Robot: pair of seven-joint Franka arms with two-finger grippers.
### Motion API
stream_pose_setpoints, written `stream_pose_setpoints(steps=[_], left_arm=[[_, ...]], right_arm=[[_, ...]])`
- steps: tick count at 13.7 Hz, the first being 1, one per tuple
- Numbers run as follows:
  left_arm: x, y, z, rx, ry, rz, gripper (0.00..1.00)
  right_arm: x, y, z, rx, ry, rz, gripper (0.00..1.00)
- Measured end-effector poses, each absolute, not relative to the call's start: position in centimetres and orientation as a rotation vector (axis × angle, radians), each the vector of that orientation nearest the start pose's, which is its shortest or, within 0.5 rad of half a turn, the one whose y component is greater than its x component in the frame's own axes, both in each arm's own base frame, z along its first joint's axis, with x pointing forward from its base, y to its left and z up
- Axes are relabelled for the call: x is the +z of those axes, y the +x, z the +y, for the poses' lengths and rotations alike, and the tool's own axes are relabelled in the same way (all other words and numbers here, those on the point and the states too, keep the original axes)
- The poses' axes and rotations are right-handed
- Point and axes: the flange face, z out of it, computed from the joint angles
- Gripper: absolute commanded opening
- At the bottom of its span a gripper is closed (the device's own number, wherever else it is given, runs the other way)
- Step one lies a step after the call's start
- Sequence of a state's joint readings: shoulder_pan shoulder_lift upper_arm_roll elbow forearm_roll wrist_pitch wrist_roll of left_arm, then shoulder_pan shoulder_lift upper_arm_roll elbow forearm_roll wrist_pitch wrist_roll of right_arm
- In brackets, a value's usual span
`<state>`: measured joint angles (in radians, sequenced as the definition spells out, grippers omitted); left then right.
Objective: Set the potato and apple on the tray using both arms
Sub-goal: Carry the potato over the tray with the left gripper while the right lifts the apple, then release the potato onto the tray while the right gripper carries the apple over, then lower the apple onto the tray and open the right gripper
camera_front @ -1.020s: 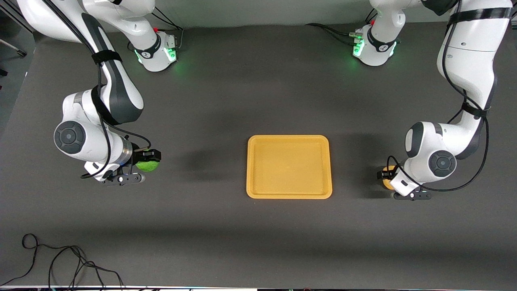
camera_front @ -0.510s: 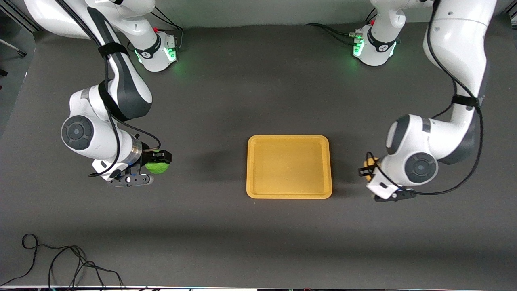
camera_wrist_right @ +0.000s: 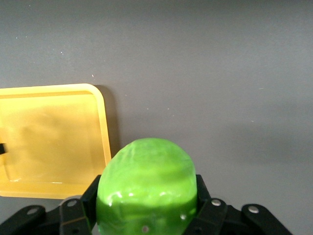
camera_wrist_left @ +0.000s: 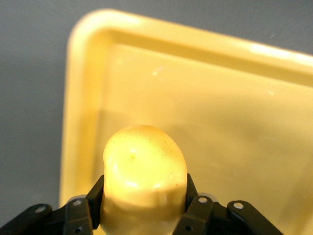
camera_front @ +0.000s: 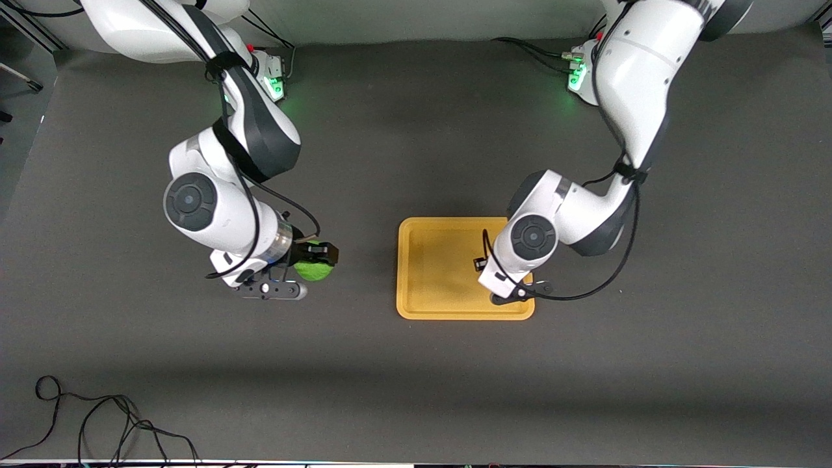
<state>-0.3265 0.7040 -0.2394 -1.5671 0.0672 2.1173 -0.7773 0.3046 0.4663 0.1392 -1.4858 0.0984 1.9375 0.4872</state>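
Observation:
The yellow-orange tray [camera_front: 434, 260] lies at the middle of the table. My left gripper [camera_front: 482, 263] hangs over the tray, near its edge toward the left arm's end. In the left wrist view it [camera_wrist_left: 144, 208] is shut on the yellow-orange potato [camera_wrist_left: 144, 171], above the tray's floor [camera_wrist_left: 220, 107]; the wrist hides the potato in the front view. My right gripper [camera_front: 318, 255] is shut on the green apple [camera_front: 312, 270] over bare table, beside the tray toward the right arm's end. The right wrist view shows the apple [camera_wrist_right: 146, 186] in the gripper [camera_wrist_right: 146, 215] and the tray [camera_wrist_right: 49, 137] apart from it.
A loose black cable [camera_front: 97, 422] lies at the table's near corner toward the right arm's end. The two arm bases [camera_front: 266, 78] [camera_front: 585, 75] stand at the edge farthest from the front camera.
Both arms moved toward the tray with their loads. The left gripper and potato came from beside the tray to over it. The right gripper and apple came closer to the tray.

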Motion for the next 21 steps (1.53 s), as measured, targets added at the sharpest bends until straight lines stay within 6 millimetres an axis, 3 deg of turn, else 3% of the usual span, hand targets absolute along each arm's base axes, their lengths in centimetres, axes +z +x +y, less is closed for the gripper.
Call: stream_pose_setpoints(steps=[2,3,4,9,11,13,16,19,21], left_arm=[[20.5,59.4,-34.1,0.283,-3.099,-0.351,0.17],[20.2,59.5,-33.8,0.283,-3.093,-0.35,0.44],[20.1,59.6,-33.6,0.272,-3.086,-0.34,0.99],[20.7,59.4,-33.5,0.279,-3.05,-0.303,1.0],[24.5,59.7,-32.6,0.281,-3.003,-0.283,1.0],[31.0,60.5,-29.5,0.274,-2.977,-0.21,1.0],[41.0,62.0,-20.4,0.236,-2.991,-0.09,1.0],[48.3,62.2,-10.9,0.134,-3.021,0.081,1.0],[51.2,61.2,-6.2,0.084,-3.032,0.162,1.0]], right_arm=[[40.3,63.0,28.6,0.121,-3.003,0.153,0.24],[40.3,63.1,28.4,0.121,-3.003,0.158,0.24],[40.3,63.2,28.3,0.12,-3.003,0.16,0.24],[40.6,63.3,28.3,0.117,-3.002,0.174,0.24],[40.5,63.0,28.9,0.124,-2.998,0.233,0.24],[40.2,62.2,31.7,0.124,-2.988,0.293,0.24],[38.5,60.4,39.9,0.057,-2.922,0.421,0.24],[32.8,57.4,49.2,0.031,-2.866,0.438,0.24],[27.3,55.8,53.2,0.013,-2.873,0.445,0.24]])
